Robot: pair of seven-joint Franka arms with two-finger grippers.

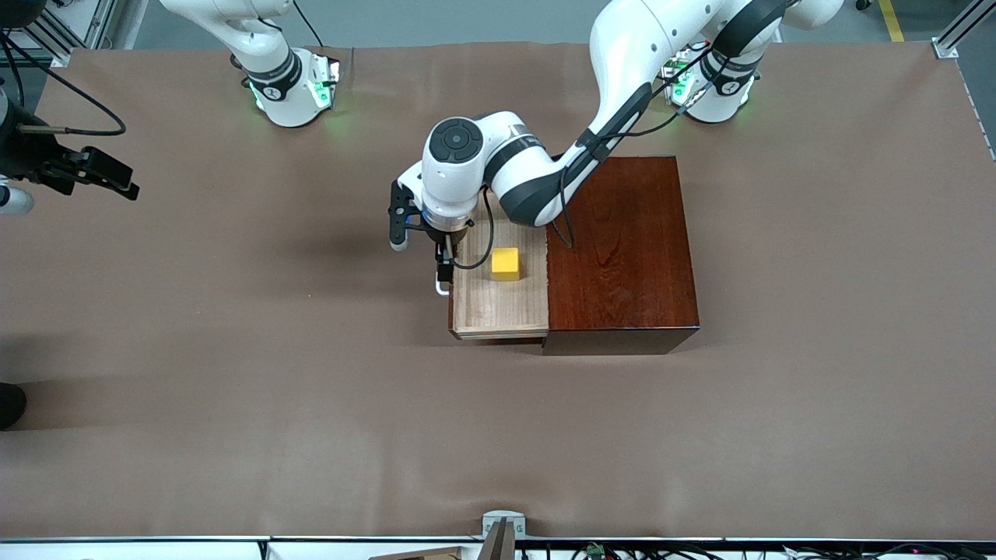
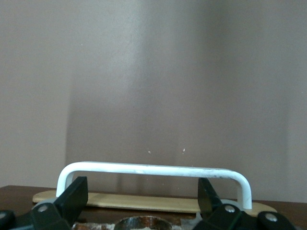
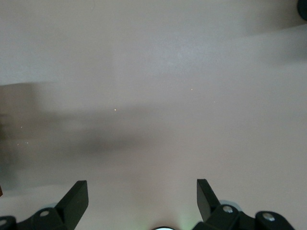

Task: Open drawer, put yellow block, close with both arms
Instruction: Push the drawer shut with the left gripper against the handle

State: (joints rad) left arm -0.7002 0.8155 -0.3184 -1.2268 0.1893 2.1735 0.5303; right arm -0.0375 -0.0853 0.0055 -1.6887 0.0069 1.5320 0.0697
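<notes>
The dark mahogany box (image 1: pixel 622 249) stands mid-table with its drawer (image 1: pixel 498 311) pulled out toward the right arm's end. The yellow block (image 1: pixel 506 263) lies in the pale tray. My left gripper (image 1: pixel 444 272) hangs at the drawer front, over the white handle (image 1: pixel 442 289). In the left wrist view it (image 2: pixel 142 187) is open, one finger near each end of the handle (image 2: pixel 153 169), not closed on it. My right gripper (image 1: pixel 109 177) waits, open and empty, over bare table at the right arm's end; the right wrist view (image 3: pixel 142 186) shows mostly cloth.
Brown cloth (image 1: pixel 311 404) covers the whole table. A small grey mount (image 1: pixel 502 529) sits at the table edge nearest the front camera. A dark object (image 1: pixel 9 404) pokes in at the right arm's end.
</notes>
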